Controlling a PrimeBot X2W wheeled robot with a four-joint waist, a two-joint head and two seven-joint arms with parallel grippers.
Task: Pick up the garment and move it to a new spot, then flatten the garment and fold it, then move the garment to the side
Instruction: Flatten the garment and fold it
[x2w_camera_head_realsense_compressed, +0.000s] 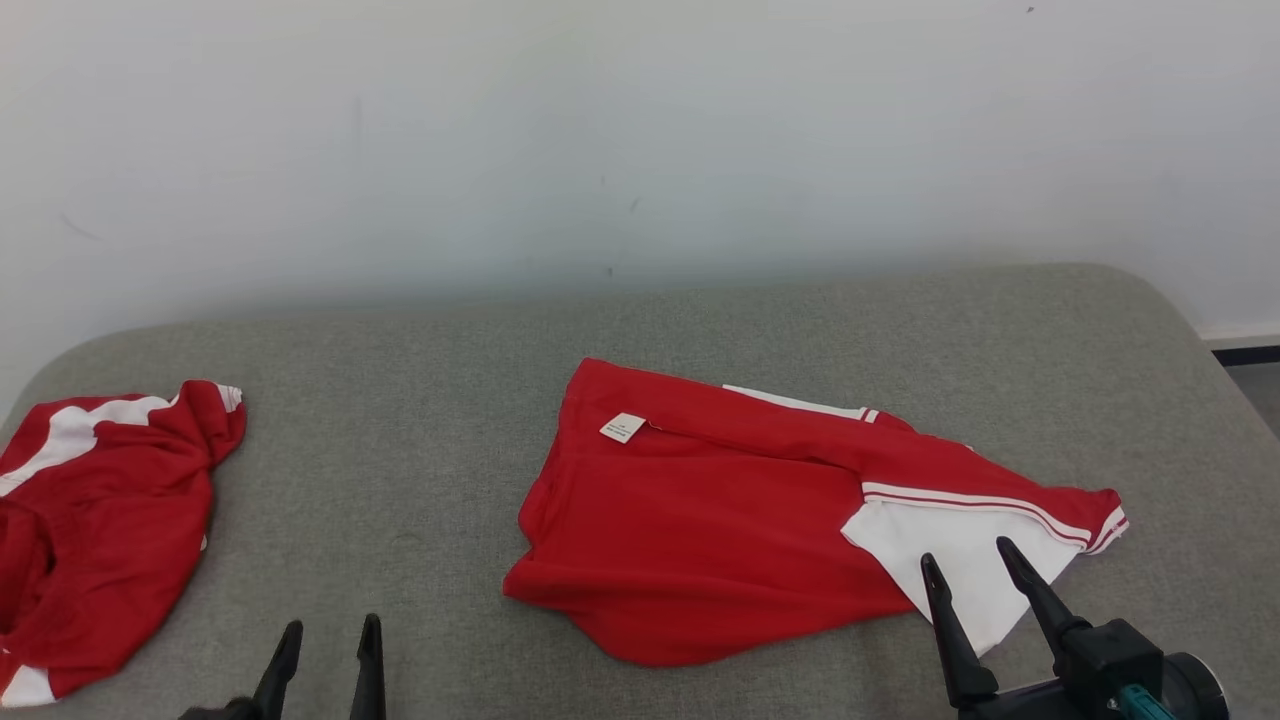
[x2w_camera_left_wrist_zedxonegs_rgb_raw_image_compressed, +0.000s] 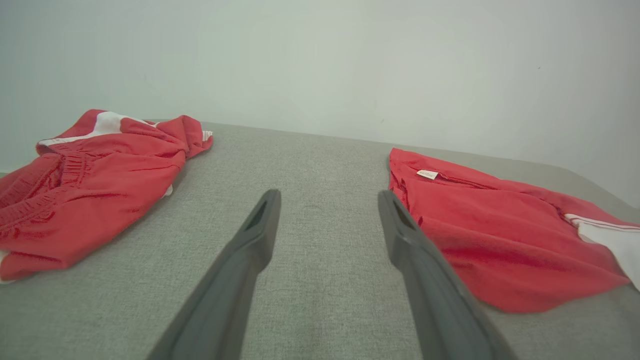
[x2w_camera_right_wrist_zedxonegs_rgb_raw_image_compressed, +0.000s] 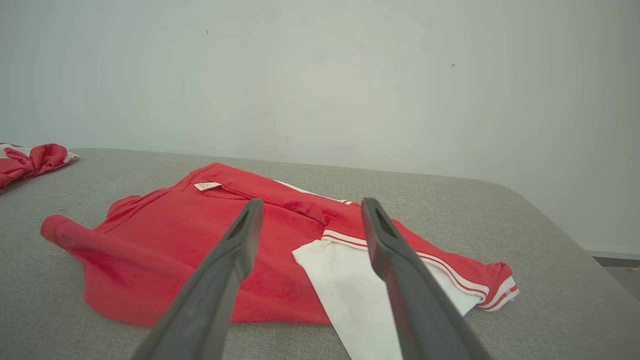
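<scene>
Left gripper (x2w_camera_head_realsense_compressed: 332, 622) wide over grey cushion (x2w_camera_head_realsense_compressed: 400, 400); right gripper (x2w_camera_head_realsense_compressed: 966, 550) wide (empty) beside garment (x2w_camera_head_realsense_compressed: 700, 520).

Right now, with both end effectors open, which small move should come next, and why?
Probably move the left end effector right to the left end of the middle red garment, by the label, and close there. It is open and near that end, the garment lies rumpled and unheld, and the right end effector is open by the white panel.

The left edge is cutting off the crumpled red-and-white garment (x2w_camera_head_realsense_compressed: 100, 520), and print on the small white label (x2w_camera_head_realsense_compressed: 623, 428) is blurring.
</scene>
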